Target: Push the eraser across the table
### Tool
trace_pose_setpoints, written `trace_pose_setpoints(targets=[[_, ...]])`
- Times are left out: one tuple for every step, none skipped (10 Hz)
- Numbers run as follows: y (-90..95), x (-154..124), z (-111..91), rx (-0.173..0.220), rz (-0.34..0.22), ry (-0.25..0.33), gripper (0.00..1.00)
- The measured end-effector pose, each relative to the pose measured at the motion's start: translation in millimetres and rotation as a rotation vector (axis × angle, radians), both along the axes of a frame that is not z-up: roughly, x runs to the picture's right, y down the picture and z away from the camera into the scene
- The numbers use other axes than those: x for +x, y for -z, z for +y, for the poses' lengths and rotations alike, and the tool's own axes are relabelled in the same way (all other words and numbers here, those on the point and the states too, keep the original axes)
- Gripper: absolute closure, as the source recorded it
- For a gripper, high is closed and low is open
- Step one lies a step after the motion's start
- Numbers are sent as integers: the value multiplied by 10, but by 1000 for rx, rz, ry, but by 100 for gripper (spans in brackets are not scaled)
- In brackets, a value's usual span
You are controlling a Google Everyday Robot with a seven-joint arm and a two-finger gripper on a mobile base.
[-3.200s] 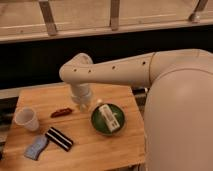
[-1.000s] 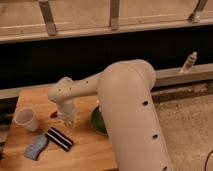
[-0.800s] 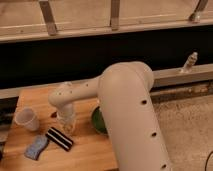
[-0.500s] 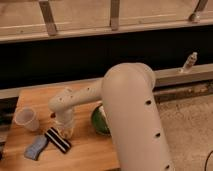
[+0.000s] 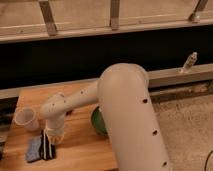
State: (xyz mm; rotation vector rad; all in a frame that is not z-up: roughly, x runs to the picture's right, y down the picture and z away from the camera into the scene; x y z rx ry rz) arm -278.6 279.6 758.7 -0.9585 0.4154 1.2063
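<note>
Eraser [image 5: 46, 146] sits near the table's [image 5: 80, 150] front-left corner, long axis running front-to-back, beside the blue sponge piece [image 5: 34, 149]. My gripper [image 5: 54, 138] is low, touching its right side; finger state I cannot tell. Cup [image 5: 26, 119] behind, left edge.
</note>
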Motion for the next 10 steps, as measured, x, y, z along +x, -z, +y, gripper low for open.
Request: trace_pose_setpoints(targets=[[33, -154, 0, 0, -37, 16, 100], [60, -312, -6, -1, -77, 32, 100], [97, -445, -17, 2, -107, 47, 100], [120, -488, -44, 7, -114, 61, 100], [148, -477, -112, 23, -106, 76, 100], [161, -362, -223, 46, -61, 84, 100], [162, -287, -317, 63, -34, 81, 100], [150, -122, -466, 86, 11, 78, 100], [129, 73, -634, 112, 55, 60, 100], [119, 134, -674, 118, 67, 57, 99]])
